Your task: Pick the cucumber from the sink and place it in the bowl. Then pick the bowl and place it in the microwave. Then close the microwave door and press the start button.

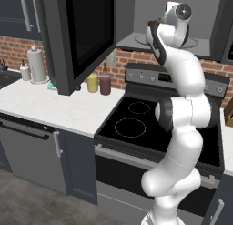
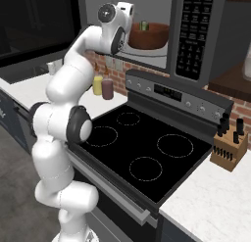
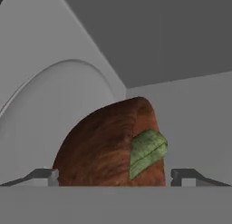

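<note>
The round reddish-brown wooden bowl (image 2: 149, 36) sits on the glass turntable (image 1: 141, 39) inside the dark grey built-in microwave (image 2: 196, 30), the small dark green cucumber (image 3: 147, 151) at its rim. The gripper (image 3: 113, 175) stands wide, fingertips (image 3: 45, 175) flanking the bowl, grey cavity walls open around it.

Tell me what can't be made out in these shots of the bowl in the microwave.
- Bowl's left side: right base view, hidden by the arm.
- Cucumber: hand view, its lower end sits behind the bowl rim.
- Keypad labels: right base view, too small to read.
- Microwave door: left base view, cut off by the top edge.
- Gripper fingertips: hand view, only the tips show, spread wide.
</note>
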